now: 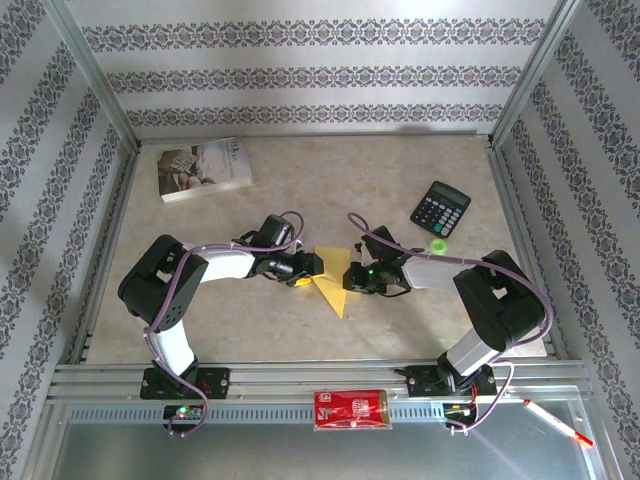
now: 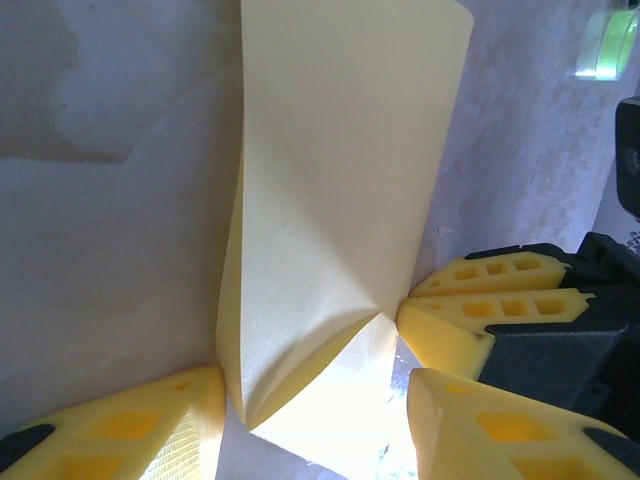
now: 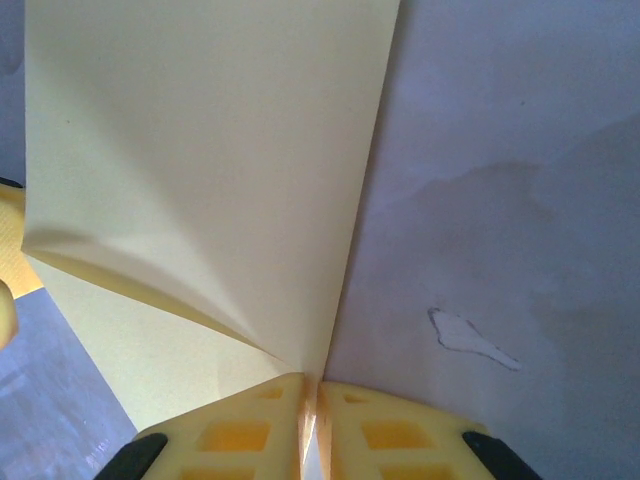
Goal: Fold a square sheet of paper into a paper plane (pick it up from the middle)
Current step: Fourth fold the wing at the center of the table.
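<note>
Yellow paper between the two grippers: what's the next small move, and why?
Probably close the left gripper on the raised fold of the yellow paper. Its jaws straddle that fold, apart, while the right gripper pinches the sheet's edge, so a squeeze could set the crease.

1. Left arm [image 1: 190,275], lower left of frame: white link tubes, chunky black joint housings.
2. Right arm [image 1: 480,290], lower right: same white and black build, small green light near the wrist.
3. Purple cable [image 1: 293,216] looped along each arm, base to wrist.
4. Black bases [image 1: 185,383] bolted at bottom of frame.
5. Left claw [image 2: 310,430]: yellow fingers with square recessed pockets, black mounts behind.
6. Right claw [image 3: 312,420]: same yellow fingers, square pockets, black ends.
</note>
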You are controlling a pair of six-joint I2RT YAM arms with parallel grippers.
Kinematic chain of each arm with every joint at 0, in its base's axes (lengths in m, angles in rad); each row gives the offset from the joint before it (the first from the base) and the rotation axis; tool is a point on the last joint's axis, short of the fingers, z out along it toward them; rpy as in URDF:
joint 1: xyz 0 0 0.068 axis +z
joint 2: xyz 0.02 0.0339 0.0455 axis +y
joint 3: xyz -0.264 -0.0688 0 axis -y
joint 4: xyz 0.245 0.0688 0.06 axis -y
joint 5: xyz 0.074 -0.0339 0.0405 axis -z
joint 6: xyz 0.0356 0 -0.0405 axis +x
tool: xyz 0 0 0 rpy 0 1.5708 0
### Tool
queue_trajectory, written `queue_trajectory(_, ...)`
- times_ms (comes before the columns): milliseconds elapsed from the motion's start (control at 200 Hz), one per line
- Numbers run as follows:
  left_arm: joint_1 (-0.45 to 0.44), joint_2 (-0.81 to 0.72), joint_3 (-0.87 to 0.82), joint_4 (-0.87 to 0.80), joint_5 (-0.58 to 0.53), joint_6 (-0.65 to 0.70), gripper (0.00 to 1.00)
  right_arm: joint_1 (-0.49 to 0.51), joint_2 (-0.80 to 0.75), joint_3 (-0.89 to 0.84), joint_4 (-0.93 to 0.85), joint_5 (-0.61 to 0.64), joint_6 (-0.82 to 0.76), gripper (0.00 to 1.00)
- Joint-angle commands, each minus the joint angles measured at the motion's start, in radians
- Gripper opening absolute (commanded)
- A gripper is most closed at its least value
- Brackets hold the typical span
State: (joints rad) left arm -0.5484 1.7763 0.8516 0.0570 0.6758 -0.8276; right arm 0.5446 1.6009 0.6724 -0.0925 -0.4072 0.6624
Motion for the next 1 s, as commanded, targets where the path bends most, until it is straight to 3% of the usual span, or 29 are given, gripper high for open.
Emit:
queue_trajectory(0, 0.006, -0.044, 0.028, -0.06, -0.025, 0.045, 0.5, 0.009, 0.083, -0.005, 0.034, 0.029, -0.015, 0.15)
queue_trajectory(330, 0.017, -0.026, 0.058, -0.088, 0.006, 0.077, 0.5, 0.009, 0.083, -0.008, 0.037, 0.03, -0.015, 0.15)
queue_trajectory(645, 0.02, 0.001, 0.034, 0.03, 0.059, 0.02, 0.48, 0.01, 0.084, -0.008, 0.037, 0.031, -0.015, 0.15)
queue_trajectory(844, 0.02, 0.016, 0.028, 0.013, 0.051, 0.051, 0.37, 0.009, 0.092, 0.005, 0.033, 0.025, -0.024, 0.15)
queue_trajectory(994, 0.02, 0.024, 0.041, -0.021, 0.022, 0.077, 0.21, 0.008, 0.095, 0.023, 0.018, 0.016, -0.047, 0.15)
